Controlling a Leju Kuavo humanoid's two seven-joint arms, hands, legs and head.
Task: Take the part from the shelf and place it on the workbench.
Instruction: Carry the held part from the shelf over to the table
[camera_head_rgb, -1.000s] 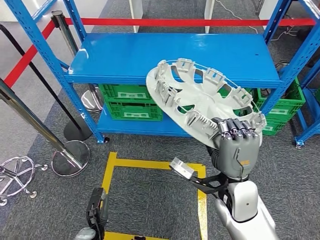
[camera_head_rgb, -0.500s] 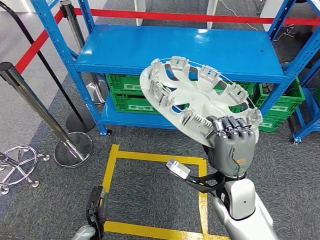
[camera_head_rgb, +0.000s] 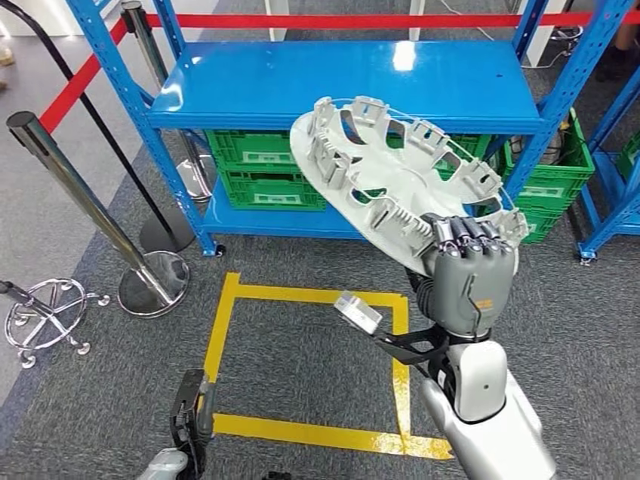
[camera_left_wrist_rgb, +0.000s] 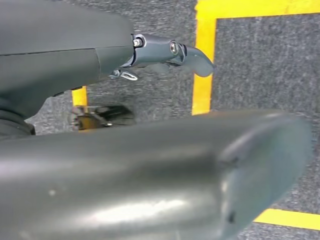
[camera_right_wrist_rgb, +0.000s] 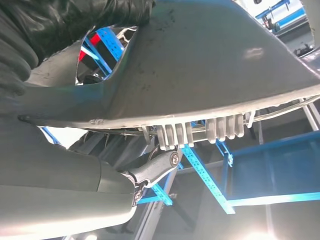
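Wheel cover (camera_head_rgb: 392, 185) gripped by right robot hand (camera_head_rgb: 469, 285), green crates (camera_head_rgb: 260, 170) under shelf (camera_head_rgb: 340, 85)

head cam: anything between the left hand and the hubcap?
Head view: bare grey carpet and the yellow floor tape lie between the low left hand and the hubcap, which the right hand holds raised in front of the blue shelf.

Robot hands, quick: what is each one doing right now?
Left robot hand: hangs low over the grey carpet, holding nothing; open or closed cannot be told.
Right robot hand: grips the rim of the round grey plastic wheel cover.
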